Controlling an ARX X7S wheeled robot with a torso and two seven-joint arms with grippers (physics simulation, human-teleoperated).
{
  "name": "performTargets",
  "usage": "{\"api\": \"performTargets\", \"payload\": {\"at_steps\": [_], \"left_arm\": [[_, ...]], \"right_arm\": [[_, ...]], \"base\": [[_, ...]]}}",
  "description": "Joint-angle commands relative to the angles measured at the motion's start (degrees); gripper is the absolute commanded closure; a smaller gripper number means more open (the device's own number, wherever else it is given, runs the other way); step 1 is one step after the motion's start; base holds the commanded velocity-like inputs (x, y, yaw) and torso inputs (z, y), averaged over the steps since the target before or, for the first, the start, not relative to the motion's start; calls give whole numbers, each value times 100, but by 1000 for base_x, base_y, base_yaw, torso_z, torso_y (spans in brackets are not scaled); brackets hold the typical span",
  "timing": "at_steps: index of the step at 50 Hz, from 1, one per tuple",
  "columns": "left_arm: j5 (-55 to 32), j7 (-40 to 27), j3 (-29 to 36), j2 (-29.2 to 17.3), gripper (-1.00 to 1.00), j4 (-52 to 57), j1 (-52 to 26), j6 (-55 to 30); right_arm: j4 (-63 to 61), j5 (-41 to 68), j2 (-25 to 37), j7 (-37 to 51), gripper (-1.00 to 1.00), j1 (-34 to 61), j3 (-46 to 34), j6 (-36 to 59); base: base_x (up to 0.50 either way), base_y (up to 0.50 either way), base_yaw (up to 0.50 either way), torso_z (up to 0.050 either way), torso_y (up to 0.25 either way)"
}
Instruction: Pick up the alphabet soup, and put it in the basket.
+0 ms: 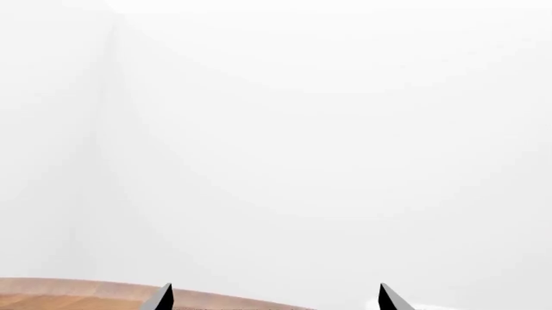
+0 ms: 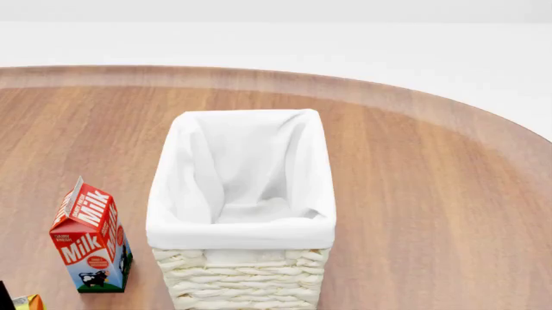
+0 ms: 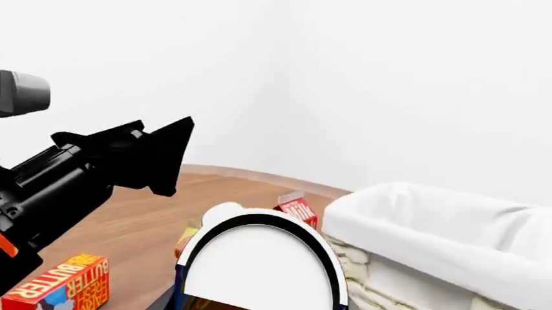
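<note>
The alphabet soup (image 3: 258, 265) is a can with a white lid and a dark rim. It fills the bottom of the right wrist view, raised to about the height of the basket's rim. My right gripper (image 3: 258, 305) is shut on it, its fingers almost wholly hidden by the can. The basket (image 2: 242, 194), cream wicker with a white cloth lining, stands empty mid-table and is also seen as the basket (image 3: 431, 239) just beside the can. My left gripper (image 1: 276, 298) is open, holds nothing, and faces the white wall past the table's edge. Neither gripper shows in the head view.
A red-and-blue milk carton (image 2: 90, 239) stands left of the basket. A red butter box (image 3: 61, 284) lies on the round wooden table (image 2: 431, 194). A yellow-orange item (image 2: 26, 302) peeks in at the head view's corner. The black left arm (image 3: 95, 168) hangs over the table's left side.
</note>
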Motion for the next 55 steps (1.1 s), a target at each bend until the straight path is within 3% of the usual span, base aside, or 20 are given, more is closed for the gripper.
{"api": "performTargets", "payload": {"at_steps": [1,9,27,35,55], "left_arm": [[13,-13,33,17,-100,-77,-69,-36],[20,-37,27,2,-100,-27,-39,-25],[44,-75,31,-19,-100,19,-8,9],[42,-86,36,-32,-100,27,-4,10],[37,-93,71,-45,-100,-24,-58,6]], "right_arm": [[-1258,-34,414,730,100,-129,468,625],[-1915,171,609,1211,100,121,753,1459],[-2352,2061,505,2167,100,2669,1038,4204],[-1939,2815,168,2838,100,4295,970,5622],[-351,3067,-891,3485,100,6668,301,7474]], "base": [[0,0,0,0,0],[0,0,0,0,0],[0,0,0,0,1],[0,0,0,0,0],[0,0,0,0,1]]}}
